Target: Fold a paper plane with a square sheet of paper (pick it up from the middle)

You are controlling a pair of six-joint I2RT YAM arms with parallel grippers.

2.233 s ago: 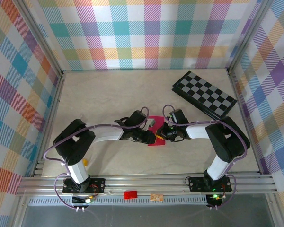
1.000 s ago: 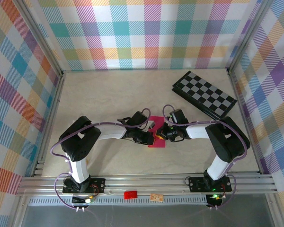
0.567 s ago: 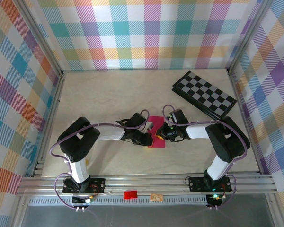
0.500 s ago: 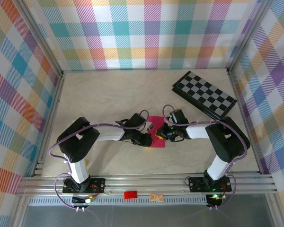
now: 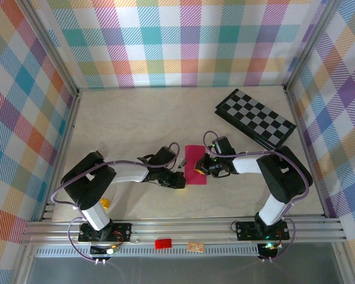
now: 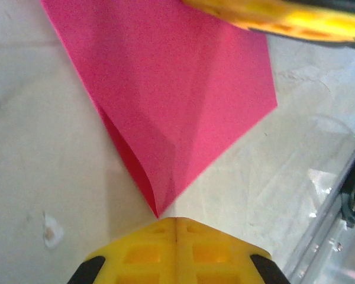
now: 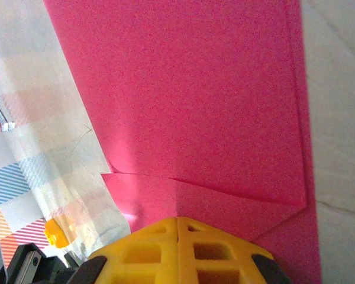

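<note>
The square sheet of paper (image 5: 195, 161) is magenta-pink and lies partly folded on the table between both arms. In the left wrist view the sheet (image 6: 177, 94) ends in a pointed, layered corner just ahead of my left gripper (image 6: 176, 220), which is shut and off the paper. From above, the left gripper (image 5: 180, 180) sits at the sheet's lower-left corner. My right gripper (image 5: 197, 170) is shut, its tips resting on the sheet's right side. In the right wrist view, folded flaps of the sheet (image 7: 195, 100) meet right in front of the right gripper (image 7: 177, 220).
A black-and-grey checkerboard (image 5: 255, 118) lies at the back right. A small red tag (image 5: 163, 243) and a small wooden piece (image 5: 194, 247) sit on the front rail. A yellow bit (image 5: 105, 203) lies by the left arm's base. Plaid walls enclose the pale table (image 5: 136, 118).
My left gripper has slid back toward the lower left, off the sheet's left edge, and more of the pink paper now shows. The right gripper has stayed in place.
</note>
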